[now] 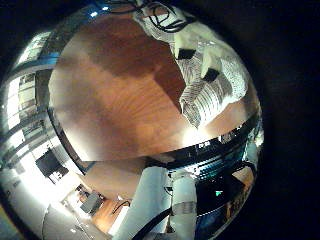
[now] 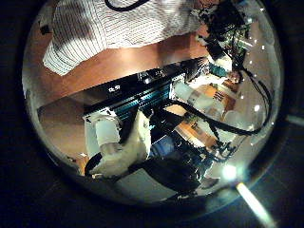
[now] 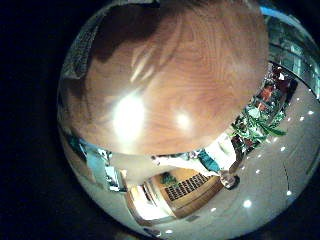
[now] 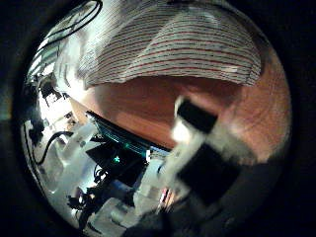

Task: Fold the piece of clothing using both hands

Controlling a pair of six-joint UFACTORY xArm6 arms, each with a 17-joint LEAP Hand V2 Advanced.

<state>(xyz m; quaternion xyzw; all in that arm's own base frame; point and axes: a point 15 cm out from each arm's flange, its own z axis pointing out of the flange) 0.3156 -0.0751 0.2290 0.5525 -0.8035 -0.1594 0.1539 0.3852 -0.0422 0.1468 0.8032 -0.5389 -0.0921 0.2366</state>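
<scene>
One striped garment point(image 4: 168, 44), white with thin dark lines, soft and creased, lies spread on the smooth wooden table point(image 3: 170, 75). Left thumb-side view shows the garment point(image 2: 123, 28) near the table's edge. Right hand's fingers point(image 4: 202, 143) hover over bare wood beside the cloth, holding nothing; left hand's finger state cannot be told.

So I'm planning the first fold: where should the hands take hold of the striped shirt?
Probably along the striped shirt's free hem edge, where it ends over the bare wooden table. Come in from the table side: the cloth lies flat, so fingers can slide under that edge and pinch.
</scene>
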